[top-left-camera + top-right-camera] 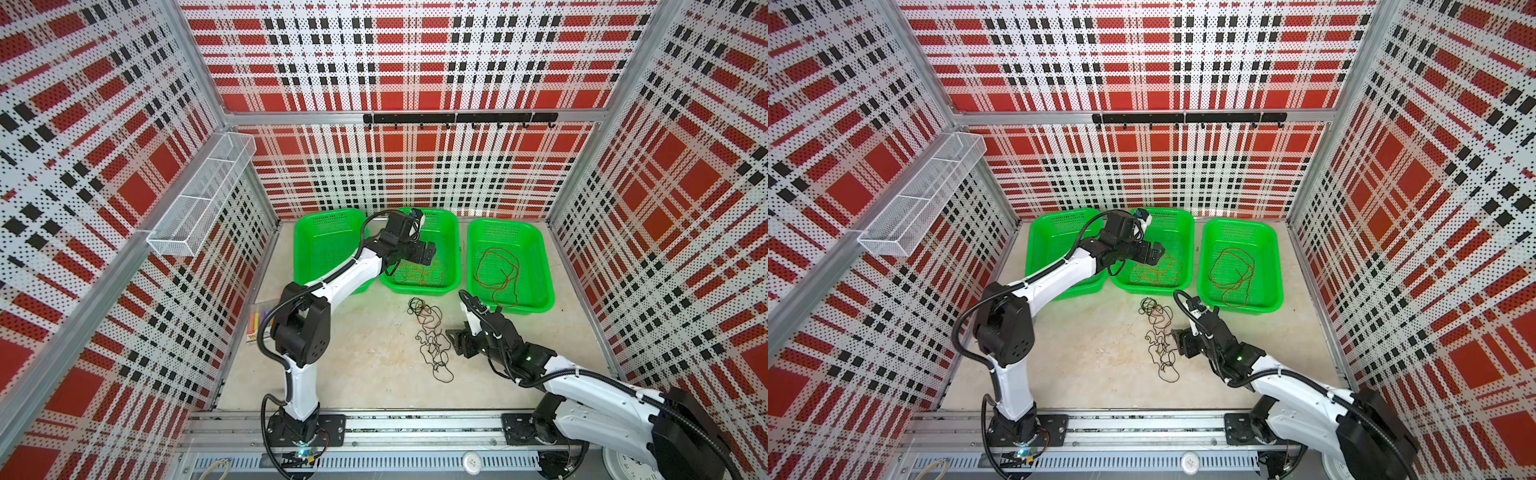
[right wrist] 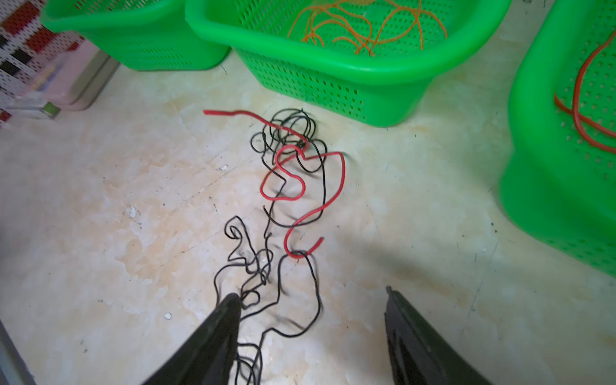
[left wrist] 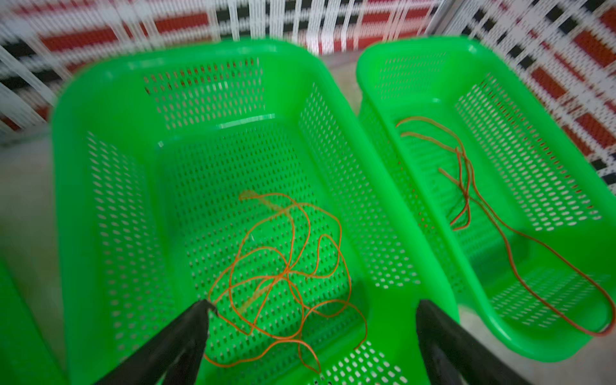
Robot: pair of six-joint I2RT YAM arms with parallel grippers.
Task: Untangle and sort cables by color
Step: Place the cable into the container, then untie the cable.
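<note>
Both top views take in the whole table (image 1: pixel 353 374), two arms and three green baskets in a row along its far edge. Each wrist view shows only a part of this. The left wrist view looks closely into the middle basket (image 3: pixel 110 200) and the right basket (image 3: pixel 550 140) but misses the tangle on the table. The right wrist view shows that tangle close up. It reveals one bright red cable (image 2: pixel 286 180) threaded through the black cables (image 2: pixel 293 276), which the top views show only as a small reddish loop.

Two of the baskets hold cables, and the left basket (image 1: pixel 328 245) sits partly under the left arm (image 1: pixel 345 274). The orange cables (image 3: pixel 280 276) lie as loose overlapping loops in the middle basket. The reddish-brown cable (image 3: pixel 466 186) lies in long loops in the right basket. How many strands each colour has cannot be told.

The left arm rises from the near rail, bends at the elbow and reaches forward. The left gripper (image 3: pixel 313 303) hangs over the near end of the middle basket, its jaws spread wide with nothing between them.

The right arm (image 1: pixel 582 382) stretches low from the near right corner. The right gripper (image 2: pixel 310 293) sits just beside the black tangle, jaws apart and clamping nothing. One finger (image 2: pixel 220 330) overlaps a black strand, but whether it touches cannot be told.
</note>
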